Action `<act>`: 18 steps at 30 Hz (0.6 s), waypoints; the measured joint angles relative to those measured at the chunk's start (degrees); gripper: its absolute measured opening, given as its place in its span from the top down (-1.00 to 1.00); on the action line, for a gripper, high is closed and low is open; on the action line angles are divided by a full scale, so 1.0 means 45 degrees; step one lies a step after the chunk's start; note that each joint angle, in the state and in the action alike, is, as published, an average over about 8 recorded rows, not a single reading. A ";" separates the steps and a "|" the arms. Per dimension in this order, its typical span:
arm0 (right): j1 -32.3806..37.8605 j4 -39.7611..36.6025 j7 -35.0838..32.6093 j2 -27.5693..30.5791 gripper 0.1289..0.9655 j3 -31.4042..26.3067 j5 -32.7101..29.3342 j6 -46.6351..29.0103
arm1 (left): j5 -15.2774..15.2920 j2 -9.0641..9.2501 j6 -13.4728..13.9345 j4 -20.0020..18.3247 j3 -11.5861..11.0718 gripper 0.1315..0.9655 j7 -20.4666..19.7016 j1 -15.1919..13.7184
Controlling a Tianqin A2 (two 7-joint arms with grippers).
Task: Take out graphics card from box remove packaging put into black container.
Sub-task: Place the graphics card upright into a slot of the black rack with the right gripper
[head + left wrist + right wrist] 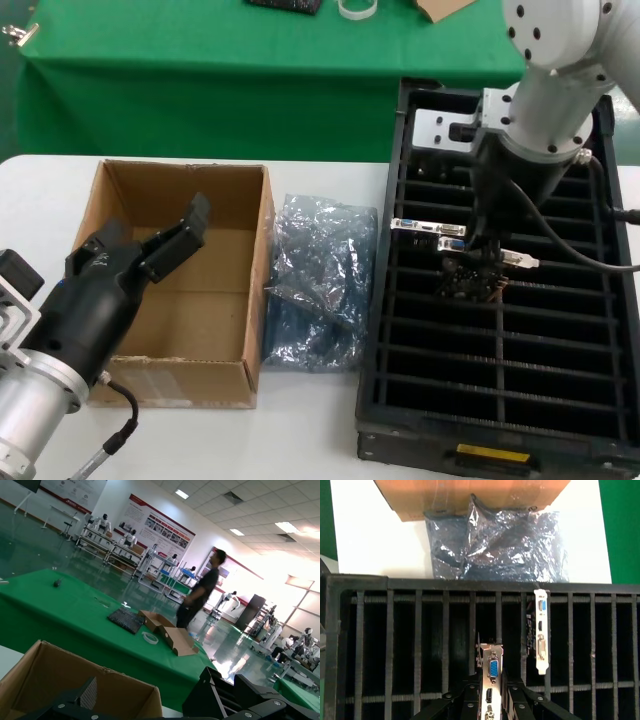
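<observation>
My right gripper (478, 262) hangs over the middle of the black container (372, 350), shut on a graphics card (468, 280). In the right wrist view the fingers clamp its silver bracket (492, 672), blue port showing, just above a slot row. Another graphics card (541, 630) stands in a slot nearby (425, 227). Crinkly grey-blue packaging (320, 285) lies between the container and the brown box (195, 315). My left gripper (150, 228) hovers open above the box with nothing in it; no card shows inside the box.
The box, packaging and container sit side by side on a white table (300, 430). Behind it stands a green-covered table (200, 100) with a keyboard (127, 620), a tape roll (149, 638) and a small open carton (170, 635). A person (200, 595) stands far off.
</observation>
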 joint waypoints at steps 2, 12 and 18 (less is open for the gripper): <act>-0.0036 -0.0017 0.0012 -0.0041 0.84 0.0063 0.0018 0.0042 | 0.0005 0.0004 -0.0005 -0.0002 0.0005 -1.00 0.0006 0.0002; -0.0162 -0.0323 0.0007 -0.0230 0.84 0.0281 0.0049 0.0306 | 0.0020 0.0030 0.0003 0.0062 0.0008 -1.00 0.0031 -0.0032; -0.0261 -0.0448 -0.0014 -0.0299 0.84 0.0351 0.0058 0.0424 | 0.0019 0.0040 0.0028 0.0104 -0.0012 -1.00 0.0038 -0.0050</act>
